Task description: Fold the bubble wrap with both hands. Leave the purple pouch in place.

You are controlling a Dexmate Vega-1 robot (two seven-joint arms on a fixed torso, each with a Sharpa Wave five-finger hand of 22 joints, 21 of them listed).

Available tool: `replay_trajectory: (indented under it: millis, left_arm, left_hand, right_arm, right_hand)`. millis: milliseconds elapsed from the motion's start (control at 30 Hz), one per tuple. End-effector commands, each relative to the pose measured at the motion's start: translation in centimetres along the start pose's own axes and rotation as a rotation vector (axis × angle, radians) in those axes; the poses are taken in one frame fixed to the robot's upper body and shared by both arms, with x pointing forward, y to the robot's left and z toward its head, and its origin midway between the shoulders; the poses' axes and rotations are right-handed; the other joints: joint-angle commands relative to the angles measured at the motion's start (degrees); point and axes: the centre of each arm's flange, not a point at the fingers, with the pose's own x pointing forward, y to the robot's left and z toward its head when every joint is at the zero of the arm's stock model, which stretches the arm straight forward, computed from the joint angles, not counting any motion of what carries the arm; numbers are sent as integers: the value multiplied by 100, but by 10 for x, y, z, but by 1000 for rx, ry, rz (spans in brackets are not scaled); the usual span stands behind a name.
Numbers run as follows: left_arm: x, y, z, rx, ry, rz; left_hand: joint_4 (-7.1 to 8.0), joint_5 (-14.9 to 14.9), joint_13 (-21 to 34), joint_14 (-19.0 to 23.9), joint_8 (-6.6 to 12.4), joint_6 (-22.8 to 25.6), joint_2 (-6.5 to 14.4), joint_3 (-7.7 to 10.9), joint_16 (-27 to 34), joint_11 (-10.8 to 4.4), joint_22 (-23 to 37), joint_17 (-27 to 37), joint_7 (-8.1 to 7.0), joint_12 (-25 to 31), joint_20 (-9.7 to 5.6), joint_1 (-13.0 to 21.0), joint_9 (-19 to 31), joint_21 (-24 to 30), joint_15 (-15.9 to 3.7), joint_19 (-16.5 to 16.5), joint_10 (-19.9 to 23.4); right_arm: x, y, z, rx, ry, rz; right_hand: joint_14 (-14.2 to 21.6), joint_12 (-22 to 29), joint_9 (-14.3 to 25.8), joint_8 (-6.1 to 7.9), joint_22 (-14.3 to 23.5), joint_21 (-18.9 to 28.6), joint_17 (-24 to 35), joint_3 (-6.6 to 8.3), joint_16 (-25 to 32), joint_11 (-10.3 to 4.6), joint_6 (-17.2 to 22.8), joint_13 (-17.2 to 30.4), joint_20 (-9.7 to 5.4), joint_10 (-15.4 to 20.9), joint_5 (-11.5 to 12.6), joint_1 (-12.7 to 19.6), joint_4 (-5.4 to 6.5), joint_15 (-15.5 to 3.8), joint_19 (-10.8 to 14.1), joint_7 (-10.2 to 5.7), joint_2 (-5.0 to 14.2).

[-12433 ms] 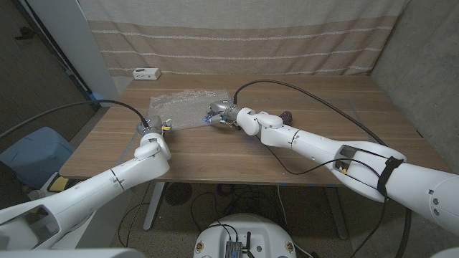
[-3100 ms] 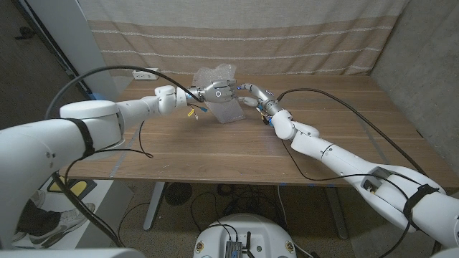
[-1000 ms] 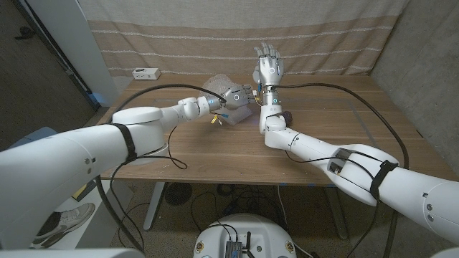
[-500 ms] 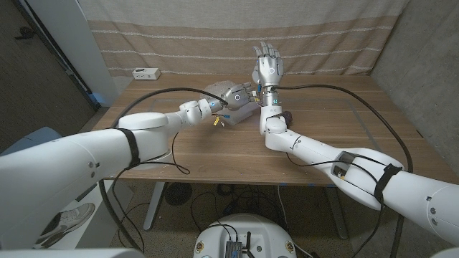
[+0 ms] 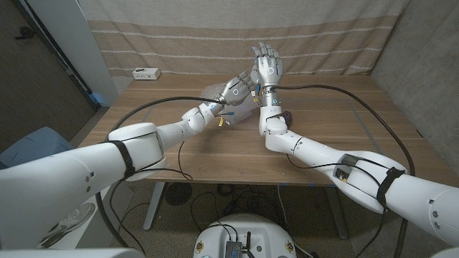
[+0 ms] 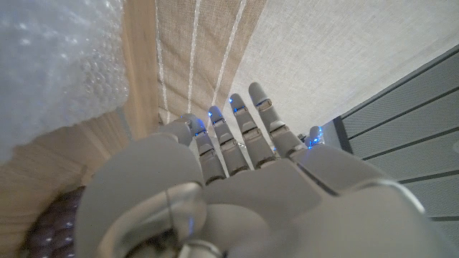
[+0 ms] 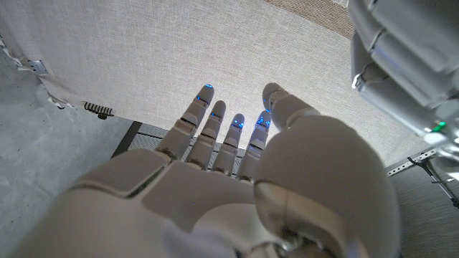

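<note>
Bubble wrap (image 5: pixel 215 92): a bunched, half-folded clear sheet on the table (image 5: pixel 143 150), toward the far edge and near its middle; much of it is hidden behind the left hand in the head view.
Handling: by its look light, soft and springy, so I judge it will spring open unless pressed flat; the film may slip under hard fingertips, and a hard squeeze could pop bubbles.
Where to hold: best by its free edges or corners, one per hand, so the fold stays even; which edge lies free cannot be told.
Left hand (image 5: pixel 237 89): raised just above the wrap, fingers straight and apart, holding nothing; the left wrist view shows the wrap (image 6: pixel 57 64) beside the hand (image 6: pixel 237 179), not in it.
Right hand (image 5: pixel 267 69): upright, fingers spread and pointing up, holding nothing; it stands just beside the wrap on its right side and well clear above it.
Pouch (image 5: pixel 285 117): a small dark purple shape on the table right of the right wrist, apart from the wrap.
Stage: my guess is the fold is made and let go, though it looks loose.
Risk: a sweep of the right arm could nudge the pouch.
</note>
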Motion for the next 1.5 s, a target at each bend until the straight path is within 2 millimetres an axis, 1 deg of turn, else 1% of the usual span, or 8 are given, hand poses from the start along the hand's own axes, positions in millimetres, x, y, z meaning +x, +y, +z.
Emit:
replay_trajectory:
  millis: [33, 233, 333, 500, 567, 767, 900, 1500]
  left_arm:
    - [-10, 5, -48, -182, 286, 42]
    - [-19, 3, -73, -295, 343, -19]
    - [-21, 2, -83, -348, 356, -57]
    - [-25, -1, -104, -433, 329, -174]
    - [-26, -2, -110, -439, 313, -199]
    - [-27, -9, -124, -496, 276, -312]
    - [-28, -15, -131, -568, 262, -360]
    - [-29, -31, -143, -652, 180, -527]
  left_hand:
    - [24, -39, 21, 532, 80, 630, -23, 267, 58, 14, 6, -10, 164, 108, 71, -240, 8, 72, -651, 306, 553]
    - [0, -38, 23, 715, 72, 788, -39, 384, 58, 31, 7, -19, 198, 124, 86, -310, 7, 58, -607, 362, 725]
    - [-85, -26, 22, 716, 68, 855, -123, 425, 16, 49, 7, -39, 237, 110, 103, -310, 4, 52, -587, 387, 750]
    - [-353, 11, 19, 730, 45, 996, -347, 489, -78, 76, 7, -67, 288, 83, 104, -289, -1, 31, -579, 433, 827]
    - [-542, 30, 18, 763, 25, 1033, -403, 527, -86, 71, 8, -54, 284, 60, 102, -197, -3, 16, -579, 439, 835]
    - [-723, 51, 21, 768, 19, 1124, -359, 590, -95, 86, 9, -31, 276, 32, 73, -82, -2, 4, -581, 453, 836]
    - [-856, 62, 25, 809, 19, 1243, -267, 639, -78, 104, 11, -2, 326, 24, 16, -5, -1, 36, -555, 584, 890]
    - [-1106, 57, 33, 770, -28, 1360, -128, 663, -52, 95, 9, 68, 367, -29, -111, 143, 0, -25, -604, 497, 903]
  right_arm:
    - [-6, -1, 7, 136, -3, 96]
    - [0, 2, 6, 176, 53, 178]
    - [3, 2, 5, 179, 73, 203]
    - [9, 1, 7, 190, 90, 258]
    - [9, 1, 9, 195, 82, 286]
    - [9, 2, 18, 209, 42, 399]
    - [3, 5, 26, 220, 20, 444]
    - [-11, 13, 62, 256, -67, 630]
  right_hand:
    - [305, 68, 14, 55, 26, 100, 68, -108, 156, 55, 158, 15, 7, 225, -13, -213, 76, -819, 215, 92, 45]
    - [318, 66, 13, 46, 30, 106, 86, -148, 164, 63, 177, 19, 18, 265, -17, -312, 114, -791, 228, 104, 59]
    - [222, 23, 13, 17, 33, 86, 102, -217, 134, 74, 136, 22, 86, 194, -26, -402, 126, -733, 173, 121, 18]
    - [125, -23, 14, -32, 37, 62, 129, -299, 109, 123, 49, 26, 165, 119, -27, -521, 152, -694, 112, 141, -3]
    - [123, -23, 14, -32, 37, 61, 130, -300, 109, 124, 49, 26, 165, 119, -27, -523, 153, -694, 110, 142, -3]
    - [327, 27, 18, 35, 45, 98, 169, -302, 231, 133, 266, 34, 112, 303, 1, -416, 27, -680, 197, 212, 105]
    - [425, 68, 19, 44, 52, 144, 198, -345, 299, 124, 322, 39, 99, 443, -5, -420, 3, -636, 299, 236, 142]
    - [765, 185, 19, 72, 74, 234, 333, -430, 536, 193, 518, 70, 108, 818, -9, -400, -71, -636, 452, 300, 291]
